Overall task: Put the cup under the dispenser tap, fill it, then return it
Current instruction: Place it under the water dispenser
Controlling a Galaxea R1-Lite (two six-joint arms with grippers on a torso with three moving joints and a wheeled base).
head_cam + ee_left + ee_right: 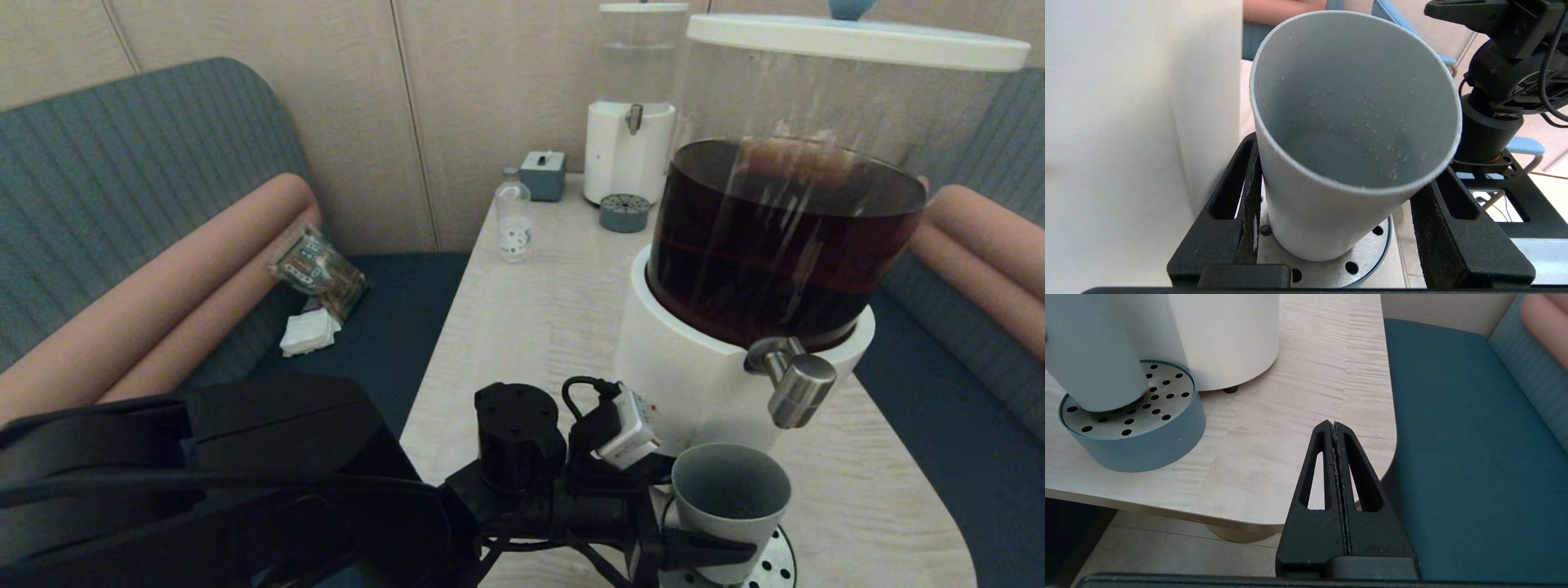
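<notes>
The left gripper [1347,228] is clenched on the cup [1347,134], one black finger [1237,212] pressed to each side of the tumbler's lower wall. The cup leans a little in that grip, its mouth tipped back toward the wrist, and only droplets cling to its inner wall; no liquid is visible in it. Directly under the held cup sits the perforated drip tray [1331,269]; the base appears to be on or just above the metal plate, which I cannot settle. Just beyond the gripper, on one side of it, rises the white base of the dispenser [694,367]. The dispenser tap [796,384] hangs above and slightly farther out than the cup's rim, and its outlet looks offset from the middle of the mouth.

I judge the placing step to be in hand, with filling not yet begun. The next move calls for a small shift so the mouth sits squarely below the spout, and for the cup to be stood upright on the tray before release.

The right gripper [1336,486] is parked well away at the table's [1290,375] edge, fingers pressed flat together, holding nothing.
</notes>
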